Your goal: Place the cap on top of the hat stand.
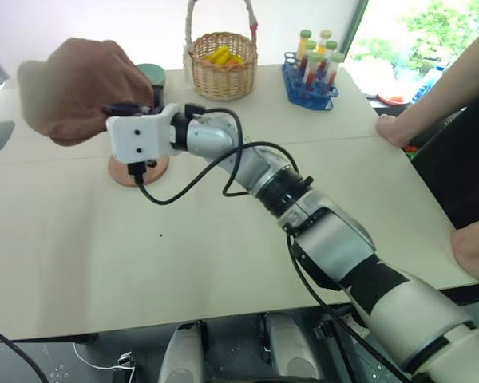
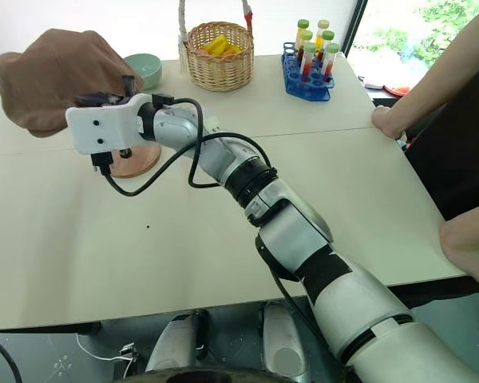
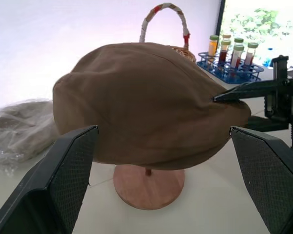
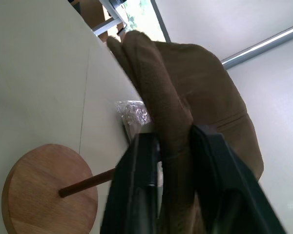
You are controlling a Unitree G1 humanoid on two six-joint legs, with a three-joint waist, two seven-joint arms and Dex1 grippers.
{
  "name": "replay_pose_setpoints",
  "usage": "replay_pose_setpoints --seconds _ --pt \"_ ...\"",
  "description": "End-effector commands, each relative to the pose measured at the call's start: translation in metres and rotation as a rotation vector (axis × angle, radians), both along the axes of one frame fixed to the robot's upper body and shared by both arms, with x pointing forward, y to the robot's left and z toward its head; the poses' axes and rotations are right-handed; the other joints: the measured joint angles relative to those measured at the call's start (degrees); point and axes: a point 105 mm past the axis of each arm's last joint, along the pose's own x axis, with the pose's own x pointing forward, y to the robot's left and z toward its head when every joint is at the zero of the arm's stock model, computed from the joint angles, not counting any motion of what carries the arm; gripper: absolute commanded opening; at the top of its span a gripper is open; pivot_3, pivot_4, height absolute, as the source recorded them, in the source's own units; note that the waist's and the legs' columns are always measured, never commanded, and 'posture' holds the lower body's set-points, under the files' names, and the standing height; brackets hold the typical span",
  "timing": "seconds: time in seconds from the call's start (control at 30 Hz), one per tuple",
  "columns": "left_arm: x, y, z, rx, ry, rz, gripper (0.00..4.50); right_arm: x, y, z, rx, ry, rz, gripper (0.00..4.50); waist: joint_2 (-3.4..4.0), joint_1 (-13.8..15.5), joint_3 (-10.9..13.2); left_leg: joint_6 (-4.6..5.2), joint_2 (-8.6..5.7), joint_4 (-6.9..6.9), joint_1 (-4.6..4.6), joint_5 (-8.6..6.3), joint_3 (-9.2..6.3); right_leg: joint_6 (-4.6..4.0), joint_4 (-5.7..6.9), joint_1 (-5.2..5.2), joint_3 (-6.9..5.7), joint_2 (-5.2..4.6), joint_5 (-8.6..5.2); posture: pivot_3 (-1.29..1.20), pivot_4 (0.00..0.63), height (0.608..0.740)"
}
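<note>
Now, step in hand: the cap (image 2: 52,76) is being set over the hat stand (image 2: 136,159), and release is judged to be starting.

Head views, cap: it is held above the stand's round base, which is partly hidden under it, at the far left of the white table (image 2: 223,239).

Head views, right gripper (image 2: 100,100): it is reached across to the cap's near edge; its fingers are largely hidden behind the white wrist housing.

Head views, surroundings: a wicker basket (image 2: 219,56), a blue test-tube rack (image 2: 307,76) and a green bowl (image 2: 148,68) are seen behind; a person's hand (image 2: 391,120) is rested on the table edge.

Left wrist view, left gripper (image 3: 163,161): its jaws are spread wide, either side of the cap, touching nothing.

Left wrist view, cap: it is seen held above the base, a short stretch of the pole being seen beneath it.

Right wrist view, right gripper: a fold of the cap's brim is pinched between the fingers (image 4: 136,175).

Next move: the pinch would need letting go fully, then a withdrawal sideways without dragging the fabric off.
</note>
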Motion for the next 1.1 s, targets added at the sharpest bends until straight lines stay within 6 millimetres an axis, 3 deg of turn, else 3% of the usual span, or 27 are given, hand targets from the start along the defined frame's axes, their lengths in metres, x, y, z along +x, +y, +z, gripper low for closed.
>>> replay_pose_setpoints --seconds 0.03,0.07,0.23,0.53,0.77,0.83,0.97,1.1 --pt "0.000 -0.004 0.011 0.033 -0.042 -0.023 4.50 -0.008 0.000 0.026 0.073 -0.053 0.018 3.45 0.00 0.00 0.00 0.00 0.00 0.00 0.00 0.00 0.00 0.00 0.00 0.00 0.00 0.00 0.00 0.00 0.150 0.740" --pt "0.002 -0.005 0.010 0.035 -0.038 -0.033 4.50 -0.008 -0.002 0.030 0.083 -0.061 0.014 3.90 0.00 0.04 0.00 0.00 0.00 0.00 0.00 0.00 0.00 0.00 0.00 0.00 0.00 0.00 0.00 0.00 0.150 0.740" --pt "0.008 -0.014 0.005 0.068 -0.014 -0.081 4.50 -0.008 -0.012 0.031 0.089 -0.064 0.013 3.90 -0.01 0.03 0.00 -0.01 0.00 0.00 0.00 0.00 0.00 0.00 -0.01 0.00 0.00 0.00 0.00 0.00 0.150 0.740" --pt "0.016 -0.040 0.004 0.125 0.004 -0.201 4.50 -0.018 -0.057 0.025 0.059 -0.010 0.022 3.90 -0.02 0.18 -0.01 -0.01 -0.01 0.02 -0.02 0.01 -0.02 0.08 0.00 0.03 -0.01 0.01 0.05 0.00 0.150 0.740" --pt "0.016 -0.076 0.005 0.296 -0.007 -0.290 4.50 -0.030 -0.120 0.024 0.026 0.281 -0.002 3.90 -0.02 0.60 -0.01 0.00 -0.01 0.03 -0.01 0.01 -0.02 0.18 0.02 0.04 -0.01 0.03 0.10 0.00 0.150 0.740" --pt "0.015 -0.082 0.001 0.362 -0.002 -0.290 4.50 -0.031 -0.137 0.026 0.034 0.373 -0.023 4.44 -0.01 0.72 0.00 0.00 -0.01 0.05 -0.01 0.01 -0.01 0.11 0.01 0.04 -0.01 0.03 0.06 0.00 0.150 0.740" --pt "0.025 -0.087 -0.008 0.568 -0.033 -0.168 4.50 -0.038 -0.182 0.041 0.096 0.793 -0.037 4.47 0.11 1.46 0.07 0.00 -0.01 0.05 0.05 0.01 0.03 -0.02 0.01 0.05 0.00 0.02 -0.01 0.00 0.150 0.740" --pt "0.036 -0.091 -0.012 0.727 -0.098 -0.010 4.50 -0.056 -0.213 0.065 0.136 1.008 0.020 4.47 0.21 1.87 0.13 0.00 0.00 0.07 0.02 0.02 0.05 -0.03 -0.02 0.04 0.01 0.02 -0.02 0.00 0.150 0.740"
